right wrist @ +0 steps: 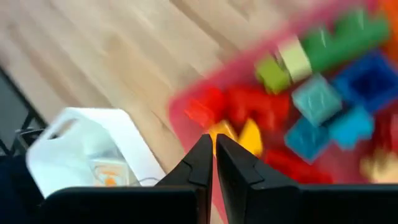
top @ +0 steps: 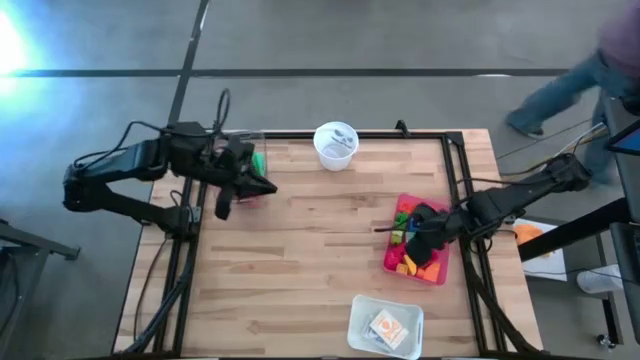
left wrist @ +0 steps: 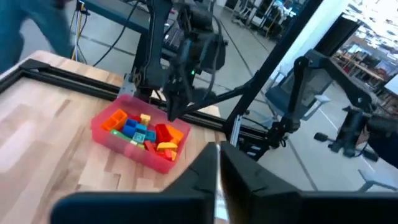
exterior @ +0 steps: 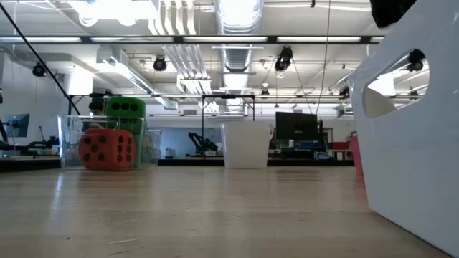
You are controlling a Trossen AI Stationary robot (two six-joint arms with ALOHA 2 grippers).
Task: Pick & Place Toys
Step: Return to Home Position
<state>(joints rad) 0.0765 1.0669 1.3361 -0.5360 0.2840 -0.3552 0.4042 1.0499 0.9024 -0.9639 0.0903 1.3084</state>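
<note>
Right gripper (right wrist: 210, 143), fingers pressed together and empty, hangs over the pink plastic bin (top: 388, 258) holding the coloured plastic bricks (right wrist: 323, 93). Left gripper (left wrist: 217, 152), likewise closed, waits at the wooden table (top: 300, 260)'s left edge. Only the low view plainly shows the red dotted die (exterior: 107, 148) and green dotted die (exterior: 125, 109) in a clear box (exterior: 68, 140).

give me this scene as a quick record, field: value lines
left hand: shut, far left of table, by green die
right hand: shut, over bin
bin: pink, right side of table, holds bricks
bricks: red, orange, yellow, green, blue
red die: shows below green die in low view
cup: white, far edge, upright
tray: white, near edge
</note>
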